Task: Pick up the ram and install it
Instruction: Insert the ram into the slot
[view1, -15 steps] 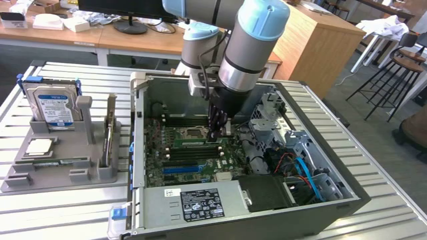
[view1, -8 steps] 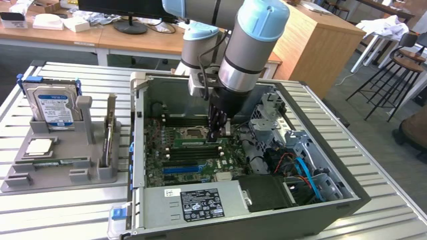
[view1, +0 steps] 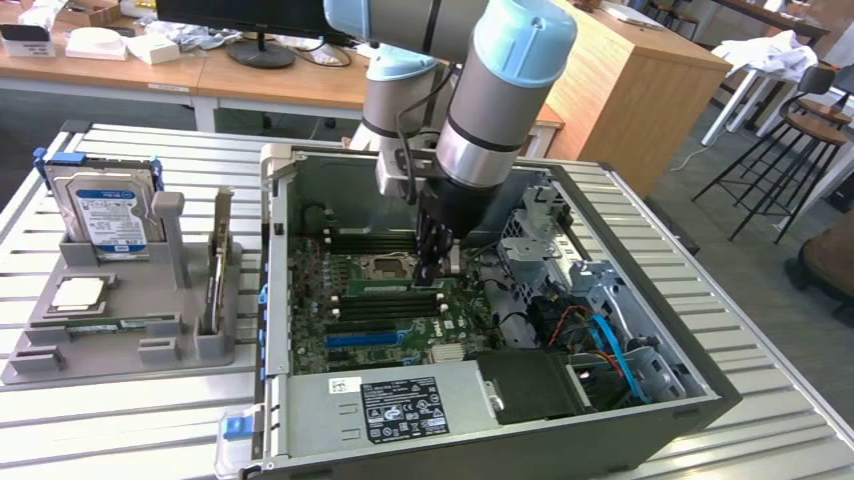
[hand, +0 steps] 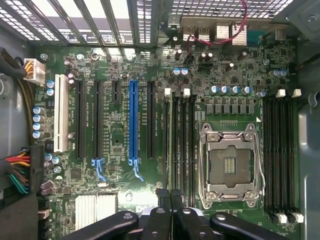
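Observation:
The ram (hand: 172, 140) shows edge-on as a thin green strip. It runs out from between my fingertips along a black memory slot beside the CPU socket (hand: 231, 167). My gripper (hand: 169, 195) is shut on its near end. In the exterior view the gripper (view1: 434, 268) reaches straight down into the open computer case (view1: 274, 300), low over the motherboard just right of the socket (view1: 387, 266). Whether the stick is fully seated in the slot cannot be told.
A grey fixture (view1: 120, 350) left of the case holds a hard drive (view1: 110, 210) and an upright expansion card (view1: 214, 280). A long blue slot (hand: 133, 122) and black slots lie beside the memory slots. The power supply (view1: 387, 405), blue cables (view1: 607, 340) and drive cage crowd the case.

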